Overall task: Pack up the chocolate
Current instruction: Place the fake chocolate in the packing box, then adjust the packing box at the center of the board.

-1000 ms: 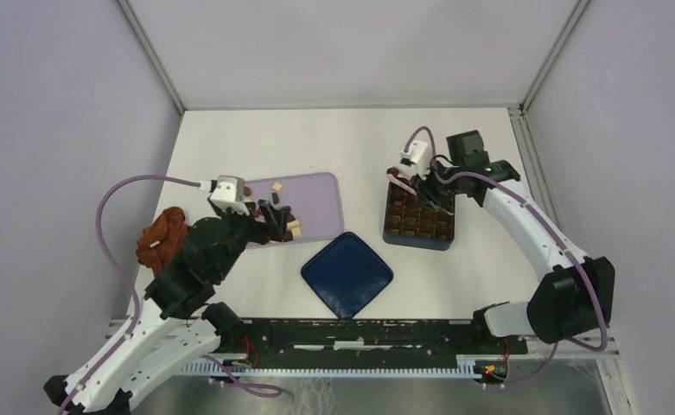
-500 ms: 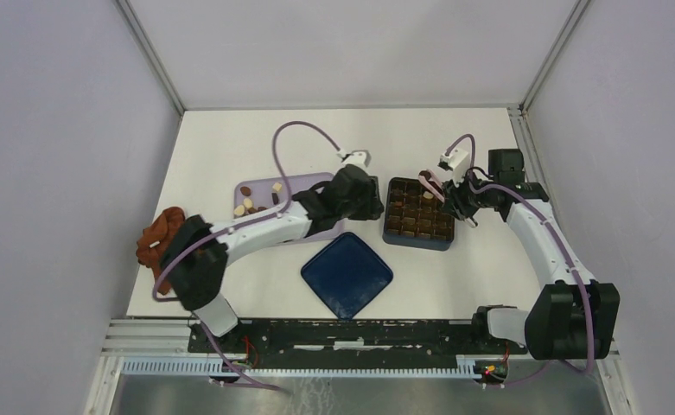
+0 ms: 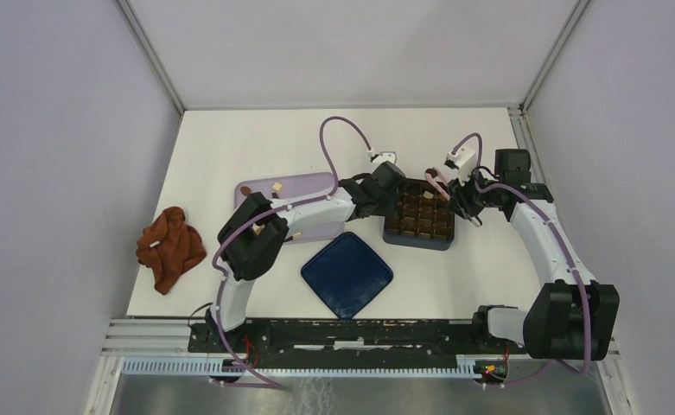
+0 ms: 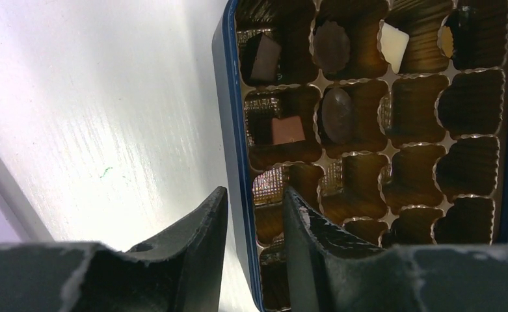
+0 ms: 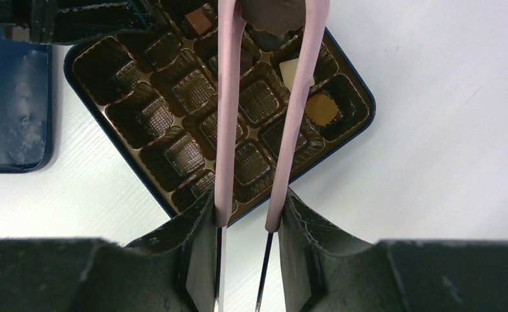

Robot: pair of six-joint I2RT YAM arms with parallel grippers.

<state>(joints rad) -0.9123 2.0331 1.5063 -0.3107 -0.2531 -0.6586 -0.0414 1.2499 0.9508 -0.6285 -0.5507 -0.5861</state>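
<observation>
Left arm stretched far rightward, left gripper [image 4: 254, 195] low over a side wall of the blue box [image 4: 233, 130]; fingers [image 4: 199, 247] partly apart, astride that wall, nothing visibly clamped. Right arm bent inward, right gripper [image 5: 248, 208] squeezed on pink tongs [image 5: 228, 97] pinching one brown chocolate [image 5: 274, 13] above the box. More pieces in its end cells, others on the lilac tray [image 3: 316, 226]

White tabletop [image 3: 230, 143], glossy, bright glare streaks in wrist views. Plain lilac-grey walls [image 3: 57, 130] on left, far, right sides. Aluminium posts [image 3: 152, 56] at far corners. Aluminium rail [image 3: 156, 329] along near edge.
</observation>
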